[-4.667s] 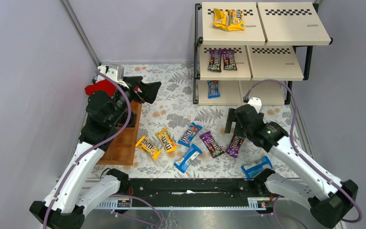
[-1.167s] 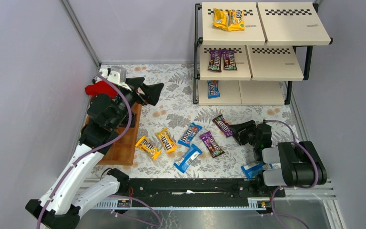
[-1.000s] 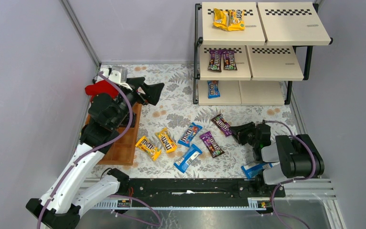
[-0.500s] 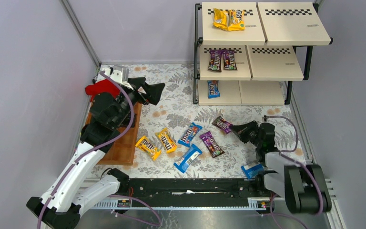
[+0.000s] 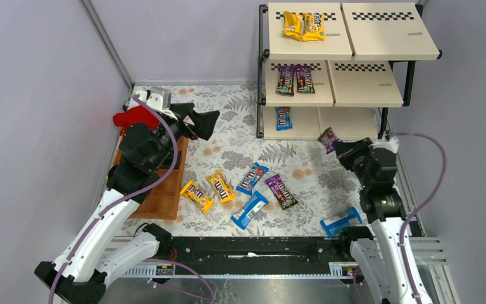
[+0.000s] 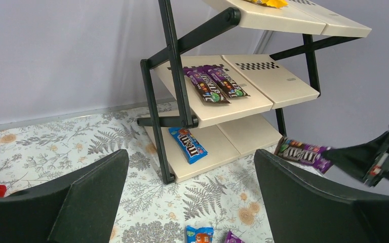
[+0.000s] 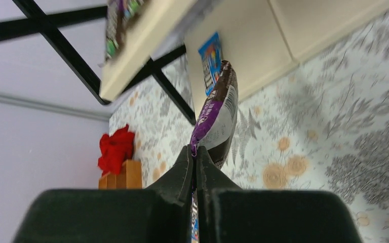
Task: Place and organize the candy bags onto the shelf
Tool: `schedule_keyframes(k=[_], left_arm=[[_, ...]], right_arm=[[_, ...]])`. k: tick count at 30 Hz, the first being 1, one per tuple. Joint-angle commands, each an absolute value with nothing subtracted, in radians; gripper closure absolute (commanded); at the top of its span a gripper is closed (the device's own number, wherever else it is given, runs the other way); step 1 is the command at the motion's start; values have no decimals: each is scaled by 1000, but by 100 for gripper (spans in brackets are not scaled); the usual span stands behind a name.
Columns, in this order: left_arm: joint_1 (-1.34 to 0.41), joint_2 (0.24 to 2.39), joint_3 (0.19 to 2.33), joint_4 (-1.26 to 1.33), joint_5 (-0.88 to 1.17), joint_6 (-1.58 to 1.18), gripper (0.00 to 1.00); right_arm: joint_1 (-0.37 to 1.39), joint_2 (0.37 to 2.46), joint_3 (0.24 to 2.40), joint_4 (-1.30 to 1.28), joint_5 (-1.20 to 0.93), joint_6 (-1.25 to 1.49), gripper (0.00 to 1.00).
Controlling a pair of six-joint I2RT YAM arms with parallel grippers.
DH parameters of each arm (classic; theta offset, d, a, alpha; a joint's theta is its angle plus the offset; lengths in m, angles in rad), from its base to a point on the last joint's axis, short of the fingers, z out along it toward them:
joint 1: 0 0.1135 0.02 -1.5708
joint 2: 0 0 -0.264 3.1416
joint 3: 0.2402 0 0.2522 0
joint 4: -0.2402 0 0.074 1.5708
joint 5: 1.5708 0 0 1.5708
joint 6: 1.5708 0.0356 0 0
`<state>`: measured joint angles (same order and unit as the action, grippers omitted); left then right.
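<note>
**Right gripper (image 5: 334, 145) holds a purple packet (image 5: 325, 137) at the foot of the shelf (image 5: 367, 83)**

The right gripper is pinched tight on one end of the purple packet. In the right wrist view its two fingers meet flat on the wrapper with no gap between them. The packet hangs clear of the table (image 5: 228, 130), near the far right corner, just in front of the shelf's bottom board.

The left gripper (image 5: 200, 119) is spread wide with nothing between its fingers. It sits above the far left part of the table, beside the red cloth (image 5: 131, 118) and over the far end of the wooden tray (image 5: 163, 193), and it faces the shelf.

On the shelf, two yellow packets (image 5: 304, 26) lie on the top board. Two more purple ones (image 5: 294, 80) lie side by side on the middle board, and a blue one (image 5: 283, 118) lies on the bottom board, all on the left half.

Six packets lie loose toward the near edge of the table:
- a yellow pair (image 5: 207, 190)
- a blue-and-red packet (image 5: 252, 178)
- a purple-brown packet (image 5: 281, 191)
- a light blue packet (image 5: 249, 209)
- another blue packet (image 5: 340, 220), close to the right arm's base
</note>
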<state>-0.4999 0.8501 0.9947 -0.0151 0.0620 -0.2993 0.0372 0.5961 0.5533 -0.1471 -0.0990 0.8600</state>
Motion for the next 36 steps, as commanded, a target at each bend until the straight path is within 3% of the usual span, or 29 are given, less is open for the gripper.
schedule_keyframes(k=[1,11,18,36], left_arm=[[-506,820,1027,5,52,-298,1],[-514,800,1023,8,45,-298,1],[-527,805,1017,15,44,-303,1],[-616,824,994,25,-77,-242,1]], right_arm=[[35,637,742,-317,93,709,100],[34,832,1047,-228,195,651,100],[27,971,1149,-74,178,718,100],[-99,1249,1054,197,72,898,100]])
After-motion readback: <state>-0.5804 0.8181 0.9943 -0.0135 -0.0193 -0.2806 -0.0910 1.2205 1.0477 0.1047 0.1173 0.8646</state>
